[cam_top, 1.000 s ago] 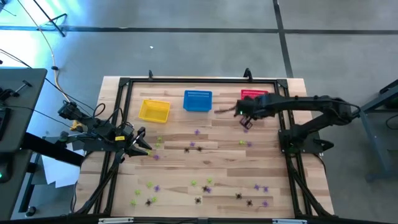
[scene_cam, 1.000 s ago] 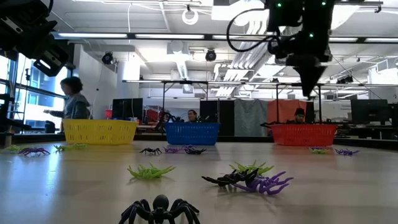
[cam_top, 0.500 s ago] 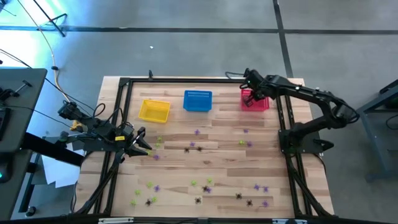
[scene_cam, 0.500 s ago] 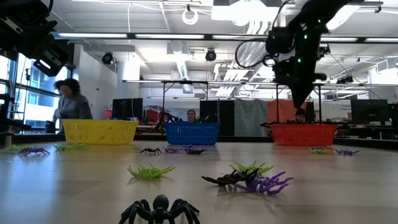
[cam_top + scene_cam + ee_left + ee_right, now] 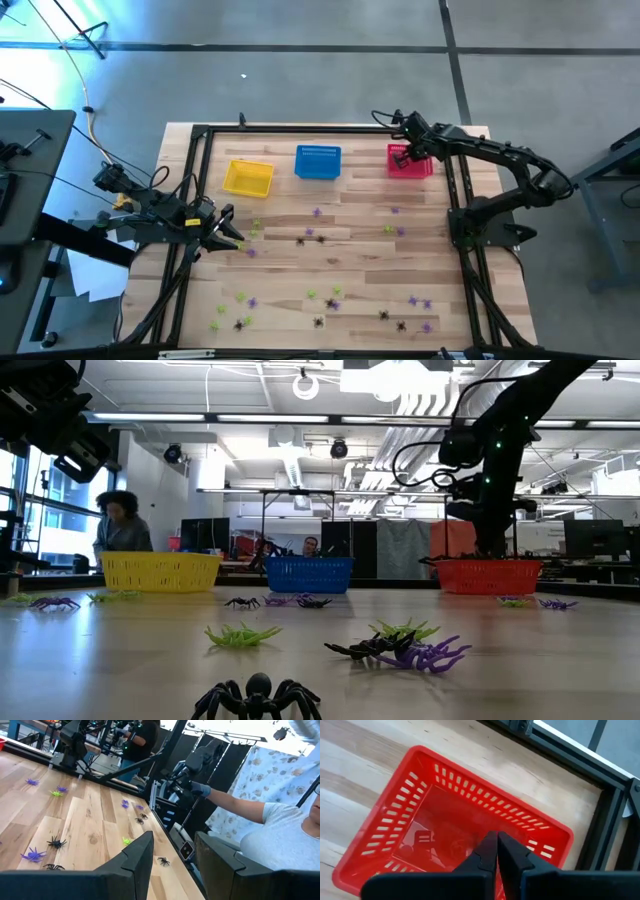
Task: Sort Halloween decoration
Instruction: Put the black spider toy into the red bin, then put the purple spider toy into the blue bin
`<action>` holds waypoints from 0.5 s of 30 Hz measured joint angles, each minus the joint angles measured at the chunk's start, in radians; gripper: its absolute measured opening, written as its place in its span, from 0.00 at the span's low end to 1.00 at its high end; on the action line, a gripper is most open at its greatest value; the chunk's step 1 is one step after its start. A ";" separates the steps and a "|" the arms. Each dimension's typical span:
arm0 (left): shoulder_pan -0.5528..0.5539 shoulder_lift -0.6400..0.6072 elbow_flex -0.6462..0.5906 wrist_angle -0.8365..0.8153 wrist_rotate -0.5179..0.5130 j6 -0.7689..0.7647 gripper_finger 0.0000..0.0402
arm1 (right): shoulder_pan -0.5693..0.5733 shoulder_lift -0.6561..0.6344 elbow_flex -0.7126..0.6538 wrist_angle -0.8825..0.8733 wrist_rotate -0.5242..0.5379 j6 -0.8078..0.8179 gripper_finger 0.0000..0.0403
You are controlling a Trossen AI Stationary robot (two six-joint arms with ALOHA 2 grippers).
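Observation:
Small plastic spiders in purple (image 5: pixel 317 212), yellow-green (image 5: pixel 388 230) and black (image 5: pixel 305 240) lie scattered over the wooden table; in the low view they show close up, for instance a black one (image 5: pixel 257 695). My right gripper (image 5: pixel 402 152) hangs over the red basket (image 5: pixel 412 163), its fingers pointing down into it and shut (image 5: pixel 496 839). I see no spider between its tips. In the low view its tips (image 5: pixel 490 552) reach the basket's rim. My left gripper (image 5: pixel 228 236) waits near the table's left edge, open (image 5: pixel 172 865).
A yellow basket (image 5: pixel 248 178) and a blue basket (image 5: pixel 318 162) stand beside the red one along the far edge. A black frame (image 5: pixel 455 200) borders the table. A person's gloved hand and sleeve (image 5: pixel 235 807) show beyond the table in the left wrist view.
My right gripper has swung from over the table between the blue and red baskets toward the far right. It has come over the red basket and dropped until its tips reach the rim. The spiders on the table have stayed where they were.

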 joint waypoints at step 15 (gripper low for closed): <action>0.000 0.000 0.000 0.000 0.000 0.000 0.33 | 0.027 0.000 0.118 -0.208 -0.147 0.004 0.23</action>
